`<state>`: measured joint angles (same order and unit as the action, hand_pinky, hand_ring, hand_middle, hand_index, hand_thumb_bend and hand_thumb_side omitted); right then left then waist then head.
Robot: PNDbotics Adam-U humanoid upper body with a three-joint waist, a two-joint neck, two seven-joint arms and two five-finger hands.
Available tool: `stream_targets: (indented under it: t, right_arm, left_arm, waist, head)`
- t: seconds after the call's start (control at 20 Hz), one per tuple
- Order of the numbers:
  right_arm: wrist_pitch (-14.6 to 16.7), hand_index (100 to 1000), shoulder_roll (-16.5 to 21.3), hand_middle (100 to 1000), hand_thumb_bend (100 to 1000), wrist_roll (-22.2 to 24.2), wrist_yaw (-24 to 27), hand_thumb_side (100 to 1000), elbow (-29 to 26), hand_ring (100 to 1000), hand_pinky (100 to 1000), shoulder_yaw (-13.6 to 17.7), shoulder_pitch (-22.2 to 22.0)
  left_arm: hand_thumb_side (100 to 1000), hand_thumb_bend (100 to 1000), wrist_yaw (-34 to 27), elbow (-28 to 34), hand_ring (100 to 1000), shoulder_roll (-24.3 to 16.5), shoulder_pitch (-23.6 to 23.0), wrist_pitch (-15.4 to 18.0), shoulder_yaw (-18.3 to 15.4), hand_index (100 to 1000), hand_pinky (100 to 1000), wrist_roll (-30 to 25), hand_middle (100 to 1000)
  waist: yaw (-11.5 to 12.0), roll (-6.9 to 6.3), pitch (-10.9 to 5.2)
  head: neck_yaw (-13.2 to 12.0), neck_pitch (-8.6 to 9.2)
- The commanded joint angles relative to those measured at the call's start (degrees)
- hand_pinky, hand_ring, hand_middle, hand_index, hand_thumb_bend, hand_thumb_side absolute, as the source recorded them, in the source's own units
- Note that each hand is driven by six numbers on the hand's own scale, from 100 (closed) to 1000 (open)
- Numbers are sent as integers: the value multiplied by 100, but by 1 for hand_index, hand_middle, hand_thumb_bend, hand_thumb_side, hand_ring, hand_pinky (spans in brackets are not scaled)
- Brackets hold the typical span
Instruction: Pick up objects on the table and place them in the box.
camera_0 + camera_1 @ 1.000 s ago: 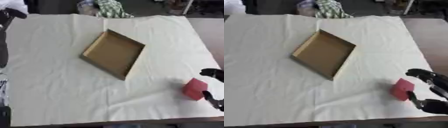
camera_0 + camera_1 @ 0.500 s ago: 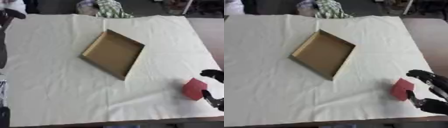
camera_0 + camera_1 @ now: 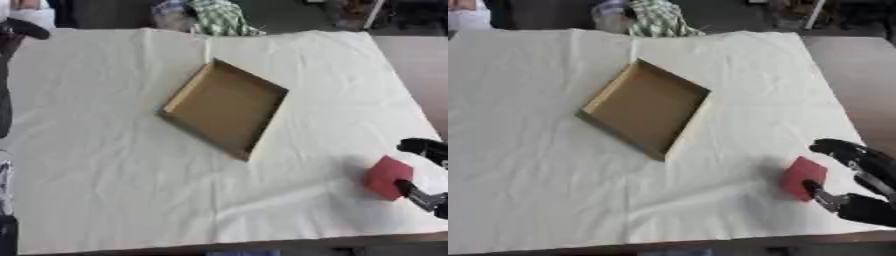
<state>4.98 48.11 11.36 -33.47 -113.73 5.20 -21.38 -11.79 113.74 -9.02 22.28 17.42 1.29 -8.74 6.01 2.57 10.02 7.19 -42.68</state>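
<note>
The red block (image 3: 804,177) is at the right near corner of the tabletop (image 3: 553,185), not yet held by the open thumb and fingers of the right robot hand (image 3: 859,182), which reaches to it from the right. The block appears to rest on the cloth. The cardboard box (image 3: 647,106) lies well apart, near the middle, turned at an angle, and nothing can be seen inside it.

A slip is the likeliest trouble: if only one side of the block is caught, it could be twisted out during the carry. The block is also close to the near edge and could be dropped off it. The low box wall could be clipped on arrival and the box pushed askew.

The tabletop is covered by a pale, creased cloth (image 3: 96,150), which could be dragged. A checked fabric (image 3: 219,15) is seen beyond the far edge. The left robot hand is partly in view at the left edge.
</note>
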Motion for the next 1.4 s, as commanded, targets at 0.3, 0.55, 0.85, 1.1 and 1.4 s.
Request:
stream_targets:
  t: [0.3,0.55,0.85,1.1,1.4]
  right_arm:
    - [-177,973,57,950,261,115,-130,932,-87,990,968,79,56]
    - [-201,973,74,949,269,233,-86,939,-87,990,968,49,140]
    - [-171,976,92,951,283,364,-71,961,-87,995,968,14,200]
    - [-227,977,90,952,270,506,-44,931,-87,998,968,-28,195]
    - [-330,984,70,957,299,667,-16,979,-87,1000,969,-52,190]
  left_arm:
    - [647,100,-4,85,832,-35,92,1,21,759,580,-31,763]
    - [647,100,-3,85,833,-30,100,-1,24,758,580,-39,764]
    - [647,100,1,85,833,-25,102,-3,26,757,580,-49,764]
    - [648,100,1,85,833,-21,101,-5,29,757,579,-62,764]
    - [647,100,0,85,834,-17,101,-12,27,757,579,-74,765]
  waist:
    - [19,-2,-29]
    - [28,-8,-14]
    - [28,-12,2]
    - [32,-15,11]
    - [30,-24,25]
  head:
    - [28,32]
    - [51,38]
    - [67,40]
    - [72,45]
    - [83,60]
